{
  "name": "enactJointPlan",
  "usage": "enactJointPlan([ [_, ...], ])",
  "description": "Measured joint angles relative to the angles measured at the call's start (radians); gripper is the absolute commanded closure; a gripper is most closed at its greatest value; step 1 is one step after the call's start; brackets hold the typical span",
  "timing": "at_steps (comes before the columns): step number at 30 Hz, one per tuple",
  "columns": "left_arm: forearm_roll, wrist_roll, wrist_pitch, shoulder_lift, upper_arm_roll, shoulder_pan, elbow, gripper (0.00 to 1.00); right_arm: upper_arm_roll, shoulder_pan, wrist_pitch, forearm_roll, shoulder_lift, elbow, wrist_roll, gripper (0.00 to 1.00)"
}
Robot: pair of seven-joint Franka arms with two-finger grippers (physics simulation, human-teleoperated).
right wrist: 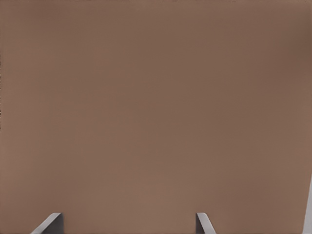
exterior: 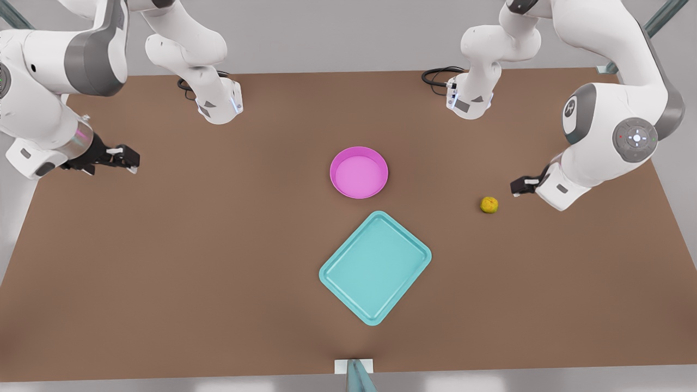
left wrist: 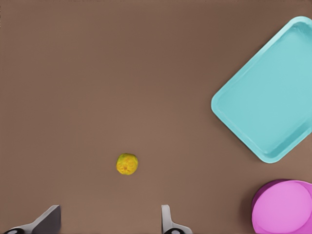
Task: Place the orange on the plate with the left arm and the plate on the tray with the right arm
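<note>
The orange (exterior: pixel 489 204) lies on the brown table toward the front view's right, apart from everything else. My left gripper (exterior: pixel 520 186) hovers just beyond it, further to the front view's right; in the left wrist view the orange (left wrist: pixel 127 164) sits ahead of the left gripper (left wrist: pixel 109 220), whose fingers are open and empty. The pink plate (exterior: pixel 359 177) rests empty at the table's middle, with the teal tray (exterior: pixel 375 267) just in front of it, turned at an angle and empty. The plate (left wrist: pixel 285 207) and tray (left wrist: pixel 273 92) also appear from the left wrist. My right gripper (exterior: pixel 128 159) waits open at the front view's far left, over bare table (right wrist: pixel 156 107).
Both arm bases (exterior: pixel 218 103) (exterior: pixel 471 98) stand at the table's back edge with black cables beside them. A small white mount with a teal post (exterior: pixel 354 370) sits at the middle of the front edge. Bare brown table (exterior: pixel 190 245) spreads around the plate and tray.
</note>
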Motion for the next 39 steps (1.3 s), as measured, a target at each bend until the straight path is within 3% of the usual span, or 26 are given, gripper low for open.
enactJointPlan([
  [4,0.001,-0.001,0.014,0.1,0.005,-0.002,-0.057,0.0,0.0,0.01,0.033,0.001,0.001,-0.002,-0.011,0.0],
  [8,0.008,-0.002,0.172,0.125,0.024,-0.01,-0.448,0.0,0.0,0.007,0.049,0.002,0.004,-0.002,-0.019,0.0],
  [12,0.012,0.003,0.388,0.133,0.058,-0.01,-0.642,0.0,0.0,0.004,0.057,0.003,0.009,-0.002,-0.026,0.0],
  [23,0.015,0.063,0.709,0.187,0.078,-0.008,-0.74,0.0,0.0,0.008,0.061,0.009,0.018,-0.005,-0.037,0.0],
  [39,0.02,0.12,0.795,0.213,0.118,-0.006,-0.765,0.0,0.0,0.006,0.061,0.011,0.029,-0.01,-0.044,0.0],
])
